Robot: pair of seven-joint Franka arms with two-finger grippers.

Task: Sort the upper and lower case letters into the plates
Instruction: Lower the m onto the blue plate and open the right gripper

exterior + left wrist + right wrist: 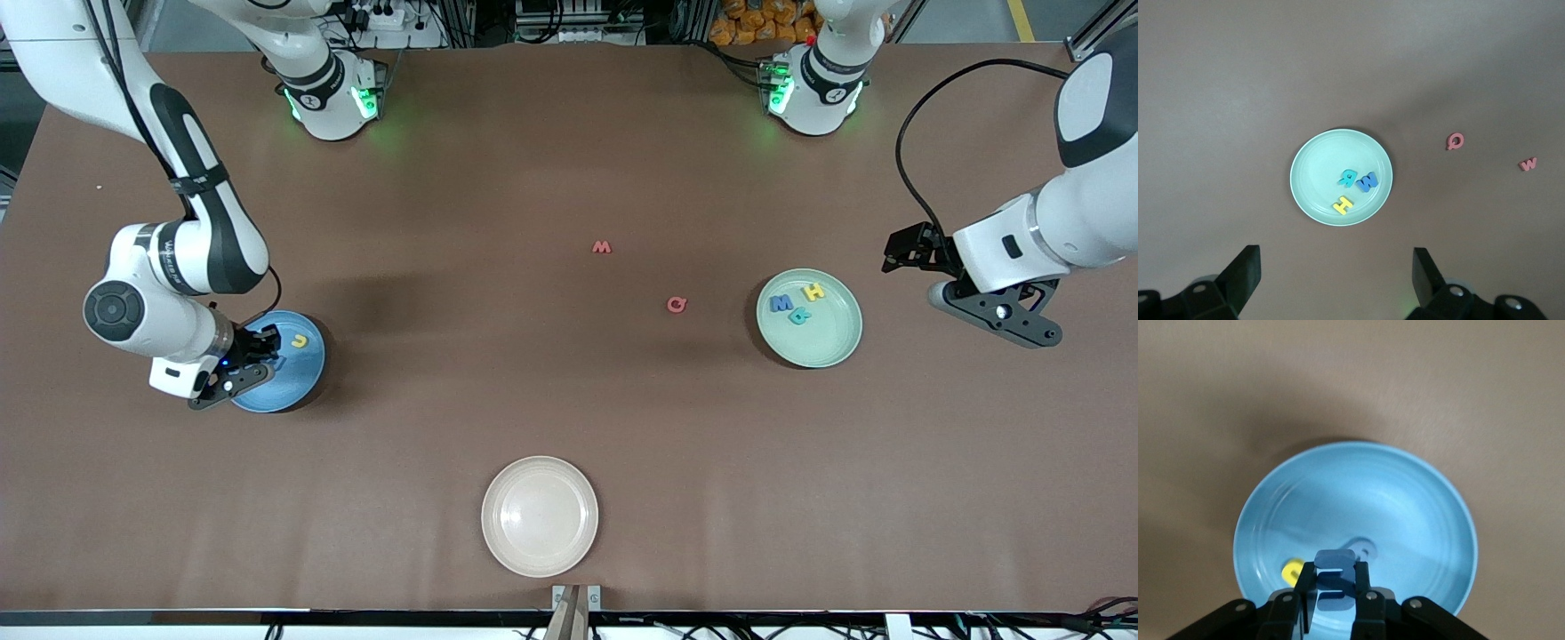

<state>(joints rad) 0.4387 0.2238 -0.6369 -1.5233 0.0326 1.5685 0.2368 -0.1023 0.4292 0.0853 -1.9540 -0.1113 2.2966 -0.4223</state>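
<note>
The right gripper (264, 348) is held over the blue plate (298, 378) at the right arm's end of the table, fingers clamped on a blue letter (1335, 581) just above the plate's inside. A yellow letter (299, 340) is seen lying in the same plate, beside the fingers, w/ a further pale blue piece (1363, 550) on the plate floor under the held one.

Toward the table's middle, nearer the front camera than the blue plate, a cream-white plate (540, 516) is set. Two red letters are left on the bare table btwn the blue plate and the mint green plate (822, 342): a red W-shaped piece (602, 247) and a red Q-shaped piece (677, 305), the latter closer to the mint plate.

In the mint plate three letters are grouped, touching or nearly so: blue (781, 304), teal (799, 315), yellow H (814, 291).

The left gripper (1337, 275) is held up off the table's surface past the mint plate at the left arm's end, fingers spread wide, nothing btwn them; that arm waits.
</note>
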